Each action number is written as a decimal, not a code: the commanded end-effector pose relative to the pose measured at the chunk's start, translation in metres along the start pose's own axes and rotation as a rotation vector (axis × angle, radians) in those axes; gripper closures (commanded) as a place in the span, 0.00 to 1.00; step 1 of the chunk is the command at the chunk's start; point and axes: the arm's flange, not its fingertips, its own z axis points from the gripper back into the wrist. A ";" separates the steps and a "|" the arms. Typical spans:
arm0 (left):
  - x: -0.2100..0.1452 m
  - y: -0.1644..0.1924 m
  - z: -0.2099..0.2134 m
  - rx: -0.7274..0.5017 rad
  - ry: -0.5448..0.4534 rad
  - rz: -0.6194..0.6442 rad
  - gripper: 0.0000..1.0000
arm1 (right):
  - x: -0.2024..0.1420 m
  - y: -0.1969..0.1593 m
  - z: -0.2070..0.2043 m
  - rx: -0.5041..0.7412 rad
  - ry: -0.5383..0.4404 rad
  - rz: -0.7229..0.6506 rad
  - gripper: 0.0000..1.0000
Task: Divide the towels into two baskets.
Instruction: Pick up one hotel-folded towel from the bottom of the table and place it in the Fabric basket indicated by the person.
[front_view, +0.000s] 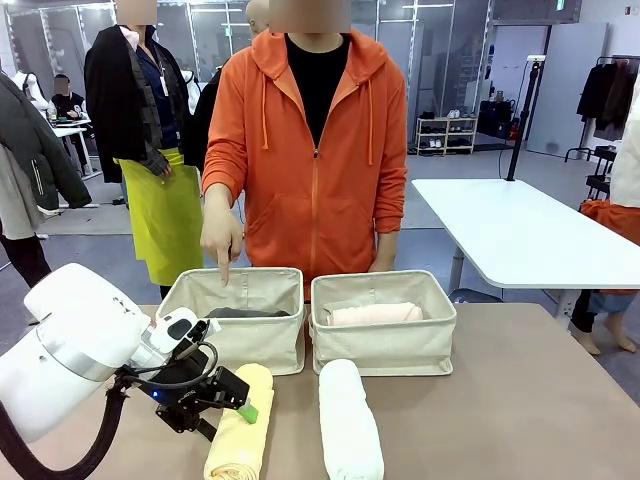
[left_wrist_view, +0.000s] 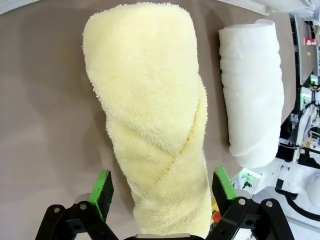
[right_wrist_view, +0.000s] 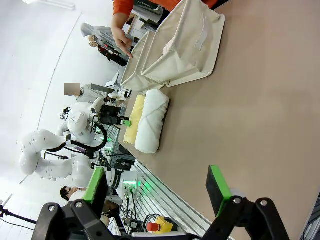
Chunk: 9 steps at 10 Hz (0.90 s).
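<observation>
A pale yellow towel (front_view: 243, 425) and a white towel (front_view: 350, 420) lie rolled side by side on the brown table, in front of two beige baskets. The left basket (front_view: 200, 325) holds a dark grey towel (front_view: 245, 313). The right basket (front_view: 385, 345) holds a pale pink towel (front_view: 375, 314). My left gripper (front_view: 243, 405) is open and straddles the near end of the yellow towel (left_wrist_view: 150, 115), one green pad (left_wrist_view: 102, 187) on each side, with the white towel (left_wrist_view: 252, 90) beside it. My right gripper (right_wrist_view: 157, 182) hangs open over bare table, away from the towels.
A person in an orange hoodie stands behind the baskets, and one hand (front_view: 222, 240) points down into the left basket. A white table (front_view: 520, 230) stands at the back right. Bare tabletop lies to the right of the white towel.
</observation>
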 end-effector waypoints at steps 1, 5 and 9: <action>0.000 0.000 0.000 0.000 0.000 0.000 0.00 | -0.001 0.003 0.003 -0.001 0.016 0.006 0.00; 0.003 -0.003 -0.005 -0.049 -0.024 0.032 0.39 | -0.001 0.003 0.003 -0.001 0.016 0.006 0.00; 0.008 -0.014 -0.032 -0.029 0.050 0.018 0.78 | -0.001 0.003 0.003 -0.001 0.016 0.006 0.00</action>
